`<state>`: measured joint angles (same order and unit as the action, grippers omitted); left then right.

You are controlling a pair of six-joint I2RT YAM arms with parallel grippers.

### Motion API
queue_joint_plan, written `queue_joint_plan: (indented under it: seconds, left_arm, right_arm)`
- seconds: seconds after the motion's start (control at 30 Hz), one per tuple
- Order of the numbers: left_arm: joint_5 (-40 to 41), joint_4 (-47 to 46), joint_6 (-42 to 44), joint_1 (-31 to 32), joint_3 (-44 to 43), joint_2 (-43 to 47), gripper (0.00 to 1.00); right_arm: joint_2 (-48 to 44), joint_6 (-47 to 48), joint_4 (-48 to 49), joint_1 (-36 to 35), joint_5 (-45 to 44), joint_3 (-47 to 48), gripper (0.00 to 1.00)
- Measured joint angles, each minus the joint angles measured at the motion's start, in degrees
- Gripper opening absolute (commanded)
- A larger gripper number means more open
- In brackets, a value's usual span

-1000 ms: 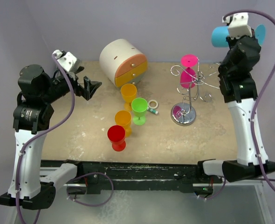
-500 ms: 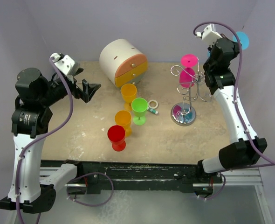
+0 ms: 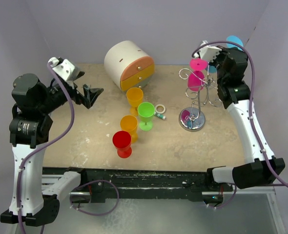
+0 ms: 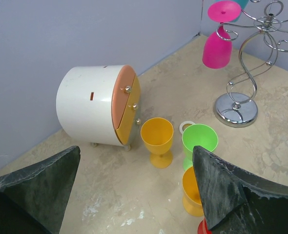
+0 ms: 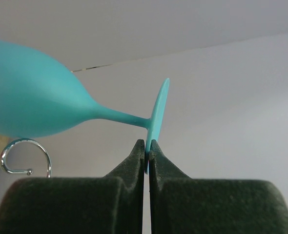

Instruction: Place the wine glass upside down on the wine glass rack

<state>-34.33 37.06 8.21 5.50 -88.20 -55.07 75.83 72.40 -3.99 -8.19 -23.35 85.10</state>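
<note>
My right gripper is shut on the foot rim of a blue wine glass, whose bowl points left. From above, its blue foot shows over the arm, just behind the chrome wine glass rack. A pink glass hangs upside down on the rack. A curled rack hook shows below the blue bowl. My left gripper is open and empty, held above the table's left side. The rack also shows in the left wrist view.
Yellow, green, orange and red glasses stand upright mid-table. A white round drawer box sits at the back. A tape roll and a small tube lie beside the green glass.
My right arm has swung left and down from high at the right, bringing the blue glass to the rack's top. My left arm has shifted slightly left.
</note>
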Motion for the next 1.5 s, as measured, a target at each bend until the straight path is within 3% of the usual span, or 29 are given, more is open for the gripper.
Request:
queue_joint_plan:
  seconds: [0.4,0.9,1.5]
  left_arm:
    - [-0.94,0.0,-0.02,-0.94,0.0,0.02,0.99]
    - [-1.49,-0.04,-0.04,-1.49,0.0,0.07,0.99]
    - [-1.7,-0.07,0.07,-2.12,0.04,1.33,0.99]
  right_arm:
    - [-0.09,7.52,-2.4,0.55,5.95,-1.68,0.0]
    - [0.83,15.39,-14.1,3.76,13.35,0.09,0.0]
    - [-0.22,16.65,-18.08,4.5,20.39,0.5,0.0]
